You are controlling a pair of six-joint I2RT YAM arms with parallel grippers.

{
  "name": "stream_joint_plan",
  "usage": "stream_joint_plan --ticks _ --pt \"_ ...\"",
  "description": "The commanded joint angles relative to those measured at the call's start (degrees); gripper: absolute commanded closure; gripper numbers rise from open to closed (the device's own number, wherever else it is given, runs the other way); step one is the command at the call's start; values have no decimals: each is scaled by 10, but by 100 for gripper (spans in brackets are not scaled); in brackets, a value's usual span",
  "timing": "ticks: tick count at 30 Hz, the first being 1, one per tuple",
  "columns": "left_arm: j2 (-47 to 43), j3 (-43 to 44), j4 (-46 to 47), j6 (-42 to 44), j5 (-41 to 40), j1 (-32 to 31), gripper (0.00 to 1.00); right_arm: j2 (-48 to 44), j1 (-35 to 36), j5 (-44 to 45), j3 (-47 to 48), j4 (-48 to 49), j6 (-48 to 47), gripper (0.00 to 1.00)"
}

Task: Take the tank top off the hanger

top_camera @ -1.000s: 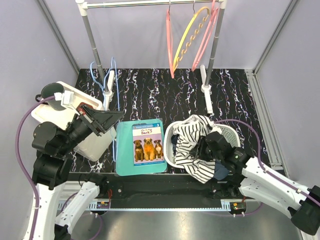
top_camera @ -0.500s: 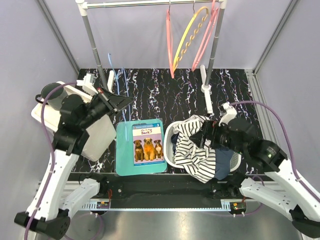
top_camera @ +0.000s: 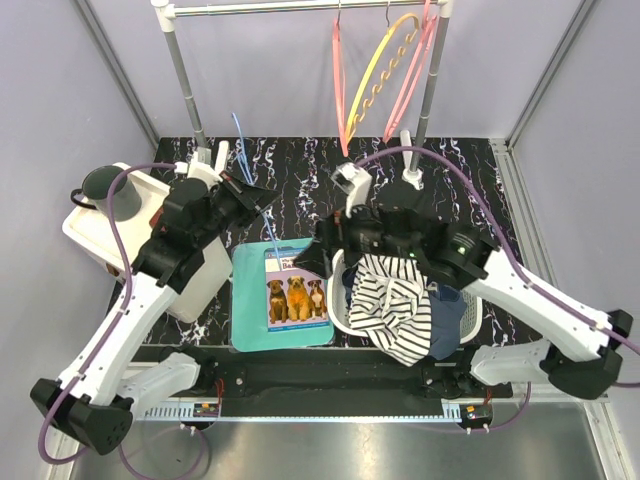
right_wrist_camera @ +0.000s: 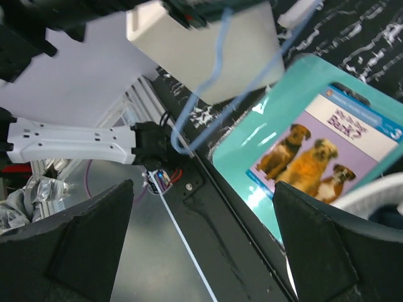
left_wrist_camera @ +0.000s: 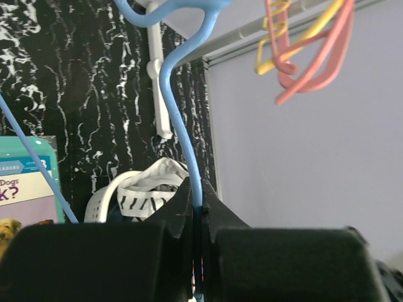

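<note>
The striped black-and-white tank top (top_camera: 390, 305) lies heaped in the white laundry basket (top_camera: 338, 297) and hangs over its front rim. The thin blue hanger (top_camera: 262, 215) is bare. My left gripper (top_camera: 258, 196) is shut on the hanger and holds it above the table, left of the basket. In the left wrist view the hanger (left_wrist_camera: 179, 126) runs up from between my closed gripper (left_wrist_camera: 196, 207), with the tank top (left_wrist_camera: 151, 185) beyond. My right gripper (top_camera: 315, 262) hovers open and empty over the book, beside the basket; its view shows the gripper (right_wrist_camera: 204, 239) and the hanger (right_wrist_camera: 217, 69).
A purple and blue book with dogs on it (top_camera: 295, 285) lies left of the basket. A white bin (top_camera: 190, 270) stands at the left. A clothes rack (top_camera: 190, 90) at the back carries pink and yellow hangers (top_camera: 385, 70). A dark garment (top_camera: 450, 310) fills the basket's right side.
My right arm has swung up and to the left, from the basket's middle to above the book. My left arm has carried the blue hanger down and toward the middle.
</note>
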Motion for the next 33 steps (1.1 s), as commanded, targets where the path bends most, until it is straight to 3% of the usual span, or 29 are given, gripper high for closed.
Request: stream_joint_plan --ticks 1,2,6,19,23,26,29,30,33 --pt "3 18 19 8 -54 -13 100 53 34 -3 59 50 -16 4" --pt "3 17 19 8 -57 -14 100 71 37 0 61 55 -12 6" --pt "-8 14 17 4 -61 -24 100 112 47 4 74 60 3 32" --pt "-39 -11 18 -22 -46 -36 100 153 71 23 85 86 29 70" --pt "-39 -11 20 -23 -36 -38 100 154 75 32 86 96 47 100" --pt "-44 -14 20 -18 -35 -38 99 145 77 46 71 115 67 100" --pt "-56 -20 27 -7 -41 -38 85 130 76 71 57 123 86 100" --pt "-60 -21 28 -2 -43 -38 70 128 77 77 56 122 89 100" --pt "-84 -29 31 9 -62 -38 43 119 76 97 52 123 91 100"
